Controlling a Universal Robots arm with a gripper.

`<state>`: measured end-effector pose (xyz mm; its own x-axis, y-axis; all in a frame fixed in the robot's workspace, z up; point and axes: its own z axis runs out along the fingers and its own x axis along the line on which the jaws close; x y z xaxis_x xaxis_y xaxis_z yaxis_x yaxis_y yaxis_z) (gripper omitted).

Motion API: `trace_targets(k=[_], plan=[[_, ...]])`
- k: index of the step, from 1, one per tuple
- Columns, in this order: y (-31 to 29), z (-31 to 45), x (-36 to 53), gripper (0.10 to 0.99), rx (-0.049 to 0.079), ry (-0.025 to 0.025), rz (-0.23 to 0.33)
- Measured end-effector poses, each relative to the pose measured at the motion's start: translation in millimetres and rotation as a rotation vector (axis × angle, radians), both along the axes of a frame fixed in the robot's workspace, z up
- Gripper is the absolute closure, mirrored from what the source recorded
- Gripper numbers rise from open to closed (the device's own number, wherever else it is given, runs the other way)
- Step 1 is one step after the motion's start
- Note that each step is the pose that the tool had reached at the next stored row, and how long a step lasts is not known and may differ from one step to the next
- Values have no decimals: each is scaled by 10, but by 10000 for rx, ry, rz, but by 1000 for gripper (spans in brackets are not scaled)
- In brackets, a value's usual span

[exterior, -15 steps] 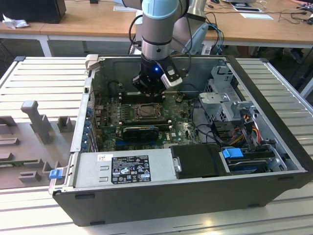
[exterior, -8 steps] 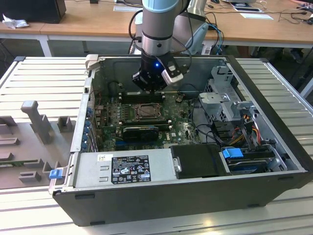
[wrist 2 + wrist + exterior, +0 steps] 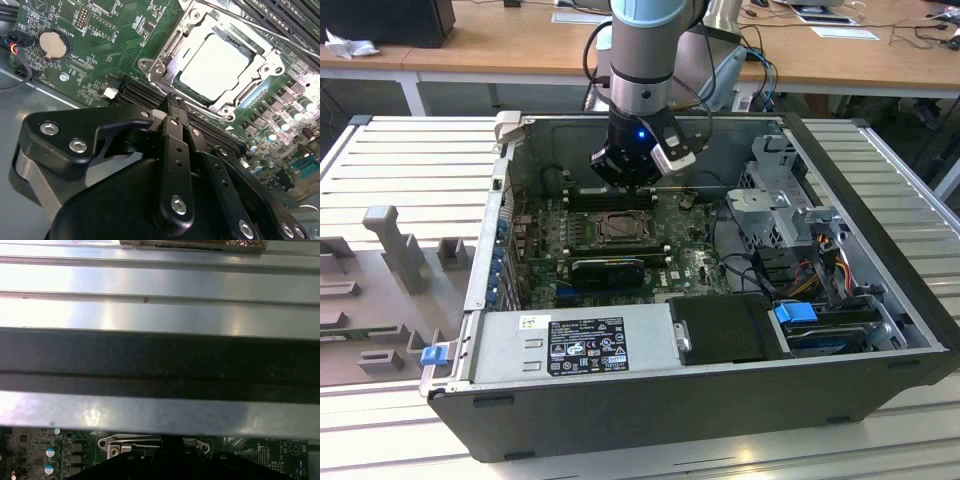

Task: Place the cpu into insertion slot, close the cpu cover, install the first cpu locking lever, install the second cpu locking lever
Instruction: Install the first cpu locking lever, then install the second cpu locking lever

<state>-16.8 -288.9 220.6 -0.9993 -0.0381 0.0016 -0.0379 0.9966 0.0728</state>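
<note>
An open computer case (image 3: 880, 300) lies on a ribbed metal table (image 3: 410, 150), its green motherboard (image 3: 545, 262) exposed behind the grey power supply box (image 3: 570, 340) at the front wall. The gripper (image 3: 625, 178) hangs above the board's rear edge, its black fingers (image 3: 172, 125) pressed together and holding nothing. Just beside it, the cpu (image 3: 216, 64) sits in the insertion slot (image 3: 620, 230), framed by the cpu cover (image 3: 192, 37).

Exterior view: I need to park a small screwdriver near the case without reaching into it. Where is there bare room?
The ribbed metal table is bare at the exterior view's left of the computer case, beyond the grey fixture blocks, and again along the case's right side. Inside is crowded: gripper over the insertion slot, cables, power supply.
</note>
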Motion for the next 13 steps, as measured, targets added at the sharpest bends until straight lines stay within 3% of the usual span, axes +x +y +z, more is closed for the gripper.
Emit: trace_targets(k=[4, 6, 11, 13], plan=[[-15, 0, 0, 980, 0, 1, 0], [-72, 6, 0, 980, -1, 1, 0], [-72, 195, 0, 980, 1, 0, -1], [-87, 197, 0, 980, 0, 0, 0]])
